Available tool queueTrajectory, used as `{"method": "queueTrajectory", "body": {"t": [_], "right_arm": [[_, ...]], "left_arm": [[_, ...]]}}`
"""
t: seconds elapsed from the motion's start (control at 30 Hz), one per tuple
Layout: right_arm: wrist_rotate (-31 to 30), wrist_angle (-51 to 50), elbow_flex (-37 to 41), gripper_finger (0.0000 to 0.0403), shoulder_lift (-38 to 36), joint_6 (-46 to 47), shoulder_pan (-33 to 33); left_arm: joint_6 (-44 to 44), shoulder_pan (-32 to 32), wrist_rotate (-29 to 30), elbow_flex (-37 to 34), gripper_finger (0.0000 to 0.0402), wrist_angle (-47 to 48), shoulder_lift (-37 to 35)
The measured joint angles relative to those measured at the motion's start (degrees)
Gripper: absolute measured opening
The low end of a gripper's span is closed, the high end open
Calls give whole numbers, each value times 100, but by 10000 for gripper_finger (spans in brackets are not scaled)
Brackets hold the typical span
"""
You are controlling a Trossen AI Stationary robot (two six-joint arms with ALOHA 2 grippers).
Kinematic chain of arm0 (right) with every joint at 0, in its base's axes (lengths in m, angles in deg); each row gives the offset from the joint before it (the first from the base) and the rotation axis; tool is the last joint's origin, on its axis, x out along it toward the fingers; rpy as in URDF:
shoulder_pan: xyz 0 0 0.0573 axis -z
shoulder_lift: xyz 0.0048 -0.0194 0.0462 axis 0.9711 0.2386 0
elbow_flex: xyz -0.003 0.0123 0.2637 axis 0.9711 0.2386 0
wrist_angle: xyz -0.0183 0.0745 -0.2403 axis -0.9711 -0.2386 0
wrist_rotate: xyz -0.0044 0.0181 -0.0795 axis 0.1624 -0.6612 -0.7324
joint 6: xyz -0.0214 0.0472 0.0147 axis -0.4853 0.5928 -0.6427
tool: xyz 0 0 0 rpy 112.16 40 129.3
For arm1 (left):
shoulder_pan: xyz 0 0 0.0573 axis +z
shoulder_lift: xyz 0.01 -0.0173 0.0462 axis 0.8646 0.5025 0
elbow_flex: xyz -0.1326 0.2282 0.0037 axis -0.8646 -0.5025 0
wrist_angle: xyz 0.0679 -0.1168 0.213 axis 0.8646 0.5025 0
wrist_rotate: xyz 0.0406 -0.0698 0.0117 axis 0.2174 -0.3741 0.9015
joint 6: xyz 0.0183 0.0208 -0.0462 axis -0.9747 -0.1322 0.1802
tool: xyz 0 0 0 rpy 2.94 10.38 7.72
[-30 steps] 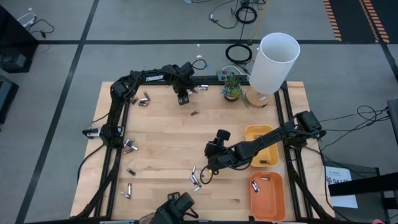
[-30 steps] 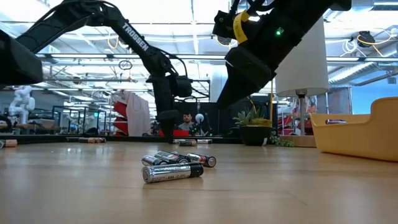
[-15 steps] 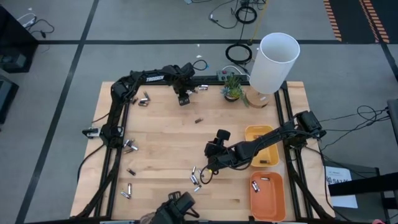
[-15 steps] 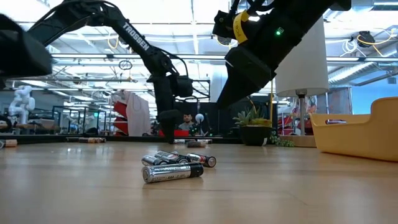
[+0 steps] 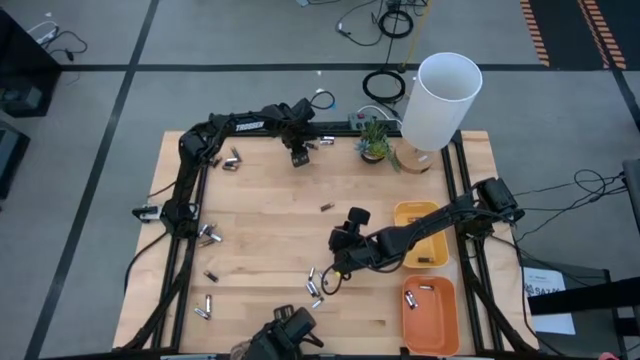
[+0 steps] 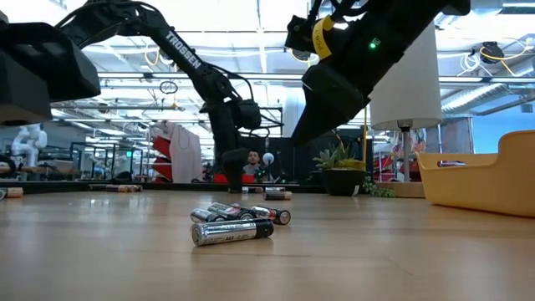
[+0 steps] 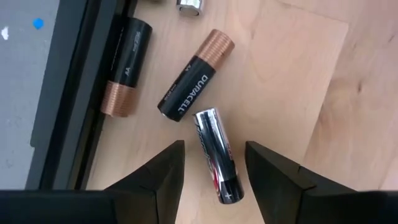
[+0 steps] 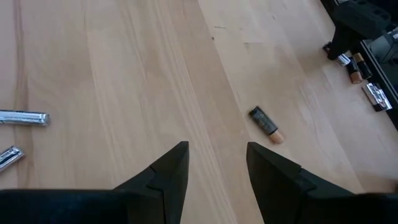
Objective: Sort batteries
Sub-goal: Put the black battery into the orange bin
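Note:
My left gripper point(image 5: 298, 156) stands open at the table's far edge, pointing steeply down. A silvery battery point(image 7: 216, 155) lies on the wood between its fingers, untouched. Two black-and-copper batteries point(image 7: 194, 74) point(image 7: 124, 73) lie just beyond it, one against the dark frame rail. A lone dark battery point(image 5: 326, 207) point(image 8: 265, 124) lies mid-table. My right gripper point(image 5: 337, 270) point(image 8: 217, 146) hangs open and empty above the wood, beside a small cluster of batteries point(image 5: 315, 285) point(image 6: 234, 224).
A yellow tray point(image 5: 405, 212) and an orange tray point(image 5: 440, 330) stand at the right edge, each with a battery or two inside. Loose batteries point(image 5: 207, 235) point(image 5: 204, 305) lie along the left side. A white lamp point(image 5: 440, 100) and a small plant point(image 5: 375, 140) stand at the far right.
The lone dark battery has moved over the wood from just beside my left gripper toward the middle of the table, nearer my right gripper. Both arms have kept their places.

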Motion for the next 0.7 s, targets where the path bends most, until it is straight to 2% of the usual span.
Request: {"method": "queueTrajectory", "body": {"t": [0.3,0.5,0.7], "right_arm": [[5,0,0,153,0,-1,-2],[568,-78,-2,153,0,-1,43],[596,-641,-2,153,0,274,55]], "left_arm": [[146,-4,7,7,180,176,0],[156,-4,20,11,180,266,0],[170,-4,20,11,167,273,0]]}}
